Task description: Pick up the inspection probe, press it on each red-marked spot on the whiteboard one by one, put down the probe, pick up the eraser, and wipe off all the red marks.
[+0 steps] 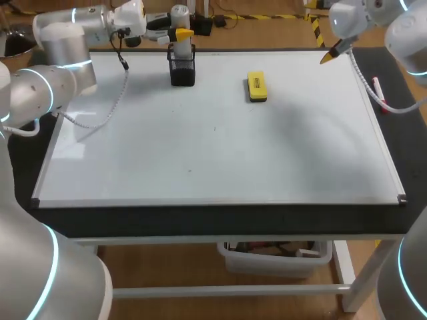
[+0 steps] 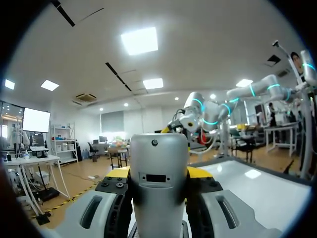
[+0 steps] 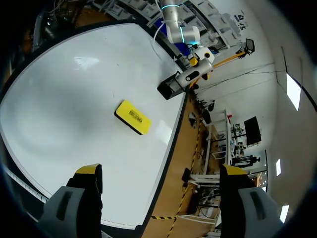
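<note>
Head view, single frame.

- Landmark: black mesh holder [image 1: 182,67], standing upright on the whiteboard [image 1: 213,147] near the board's far edge, on the left arm's side.
- Inspection probe [image 1: 179,15]: grey-white cylinder, upright, partly in the holder. Its lower end is inside the holder, below the rim.
- Left tool [image 1: 183,32]: comes in sideways over the holder. Its yellow tips sit on the probe's body just above the holder's rim.
- Left wrist view confirms: one yellow tip presses each flank of the probe, so the left tool is clamped on it. The probe fills the gap between the fingers.
- Eraser [image 1: 256,87]: yellow with a dark underside, lying flat on the board near the holder, on the side toward the right arm. It is apart from the holder and touches neither tool.
- Right tool [image 1: 331,53]: raised at the board's far corner, well apart from the holder and beyond the eraser.
- Right wrist view: the right tool's fingers stand wide apart with nothing between them. The eraser lies ahead of them on the board, and the holder with the left tool lies further ahead.
- Red-capped marker [image 1: 377,89]: on the black counter [image 1: 200,220] just off the board's edge, well apart from the holder, on the right arm's side.
</note>
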